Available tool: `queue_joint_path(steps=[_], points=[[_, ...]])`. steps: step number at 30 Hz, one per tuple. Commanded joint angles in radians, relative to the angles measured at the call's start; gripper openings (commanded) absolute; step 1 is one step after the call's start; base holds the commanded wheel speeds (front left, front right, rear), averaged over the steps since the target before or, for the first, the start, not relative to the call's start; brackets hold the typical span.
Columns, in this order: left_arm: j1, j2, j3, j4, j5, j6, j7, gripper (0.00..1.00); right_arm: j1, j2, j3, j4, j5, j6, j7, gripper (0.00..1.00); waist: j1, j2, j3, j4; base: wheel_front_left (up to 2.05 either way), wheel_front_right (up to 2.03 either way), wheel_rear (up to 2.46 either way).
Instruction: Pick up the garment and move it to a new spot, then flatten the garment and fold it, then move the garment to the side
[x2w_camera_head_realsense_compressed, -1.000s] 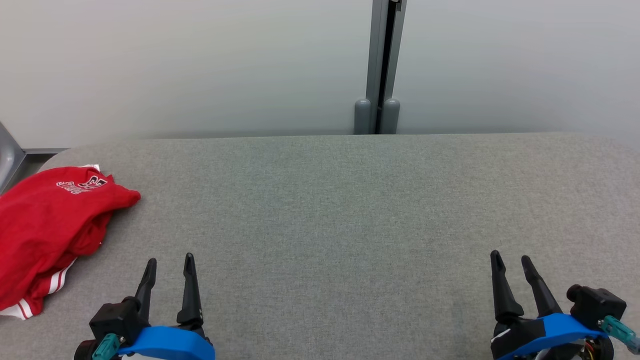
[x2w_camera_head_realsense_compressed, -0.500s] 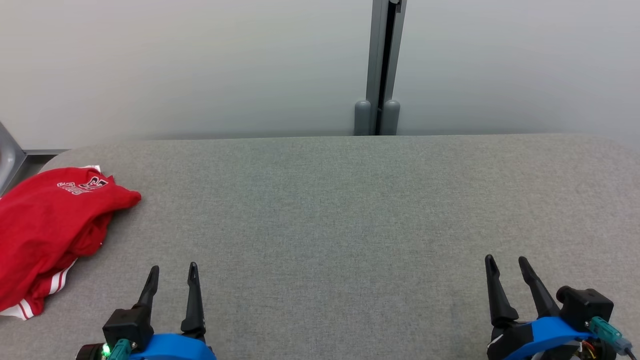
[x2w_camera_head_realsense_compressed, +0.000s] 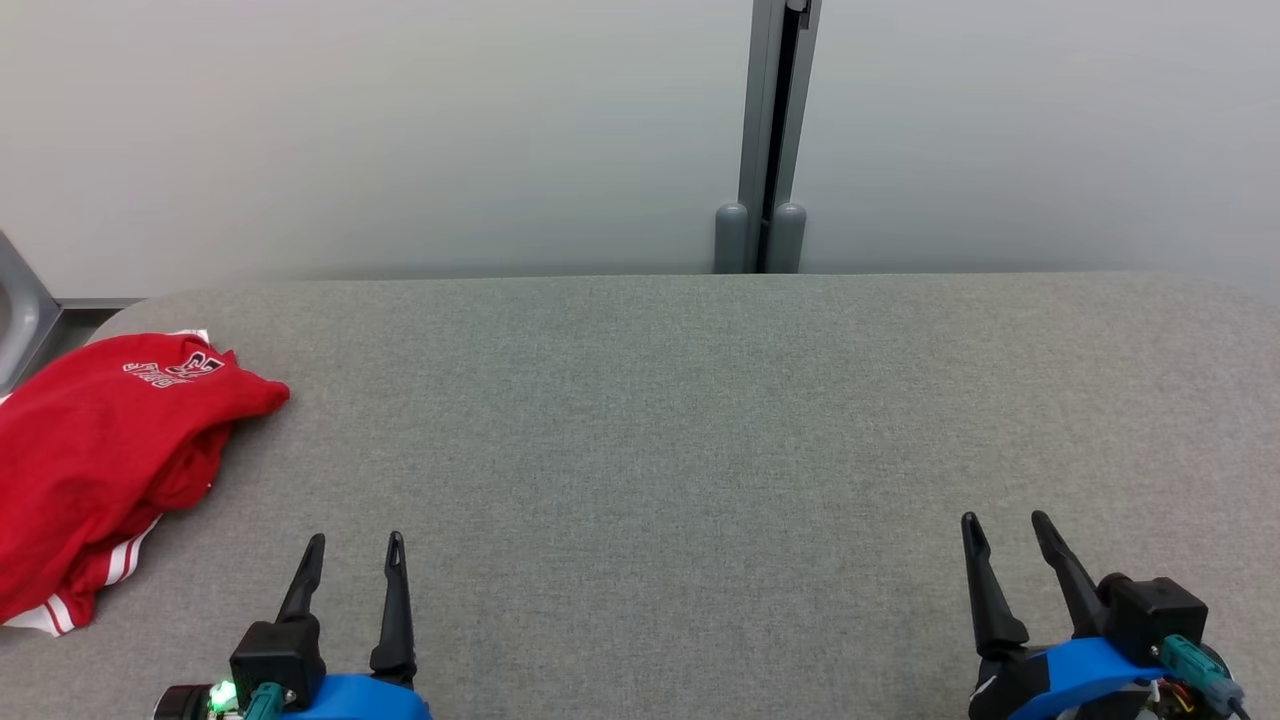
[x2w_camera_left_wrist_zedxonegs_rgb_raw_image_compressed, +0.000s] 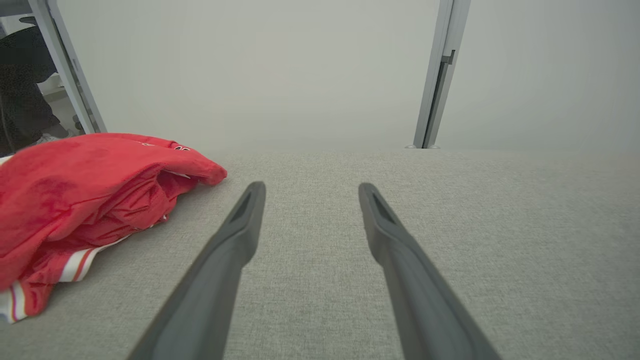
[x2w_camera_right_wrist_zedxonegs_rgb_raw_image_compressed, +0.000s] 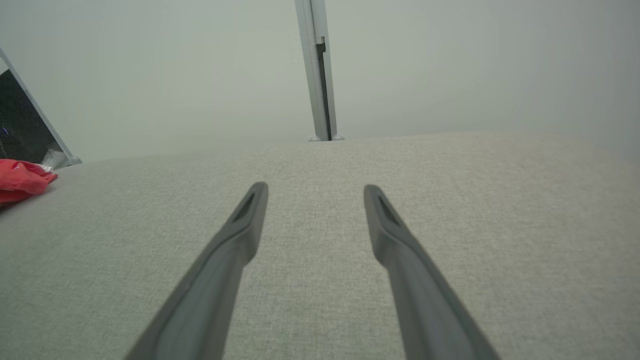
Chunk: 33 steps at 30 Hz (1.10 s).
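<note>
Handling assessment: the red soft-knit garment with white striped trim (x2w_camera_head_realsense_compressed: 100, 440) is judged light, limp and not fragile. It will sag and drape when lifted, and a hold on one layer may leave the layers beneath to trail or unfurl. The cloth should not be slippery against the grey fabric-covered bench (x2w_camera_head_realsense_compressed: 640, 420), so dragging is likely to bunch it further. A lift is preferable.

Recommended hold: the projecting corner at the garment's three o'clock side, nearest the open bench, is the most accessible edge. The striped hem at its six o'clock end is a second candidate. A pinch there should gather a fold thick enough to grip.

Appearance: crumpled into a loose heap with several overlapping folds, not flat. White lettering shows upside down near its twelve o'clock edge. Red-and-white banded trim shows at the lower end. Which part is sleeve or body cannot be determined.

Location: at the nine o'clock end of the bench in the head view, partly beyond the frame edge, at roughly ten o'clock from the left gripper (x2w_camera_head_realsense_compressed: 357, 540) and apart from it.

Grippers: left gripper's fingers (x2w_camera_left_wrist_zedxonegs_rgb_raw_image_compressed: 232, 240) stand spread apart, holding nothing, over bare bench. The right gripper (x2w_camera_head_realsense_compressed: 1004, 520) at five o'clock is likewise spread and empty, well apart from the garment.
</note>
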Motion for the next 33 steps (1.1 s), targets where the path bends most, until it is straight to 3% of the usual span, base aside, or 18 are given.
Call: queue_joint_path(steps=[1,12,18,33], points=[[-0.008,0.006,-0.003,0.000,0.023,0.006,-0.011,1.00,0.002,-0.007,0.002,0.002,-0.024,0.003,-0.010,1.00,0.0000,0.0000,0.000,0.001,0.00,0.00,0.00],[-0.011,0.008,-0.010,0.000,0.005,0.008,-0.002,1.00,0.004,-0.007,-0.007,0.000,-0.019,0.003,-0.012,1.00,0.0000,0.0000,-0.001,0.014,0.00,0.00,0.00],[-0.016,0.010,-0.012,-0.002,-0.003,0.013,-0.003,1.00,0.007,-0.006,-0.006,-0.002,-0.026,0.002,-0.007,1.00,0.0000,0.0000,-0.002,0.056,0.00,0.00,0.00],[-0.009,0.038,-0.013,-0.041,-0.010,0.023,0.004,1.00,0.004,-0.006,-0.002,-0.008,-0.013,0.002,-0.010,1.00,0.0000,0.0000,0.003,0.393,0.00,0.00,0.00]])
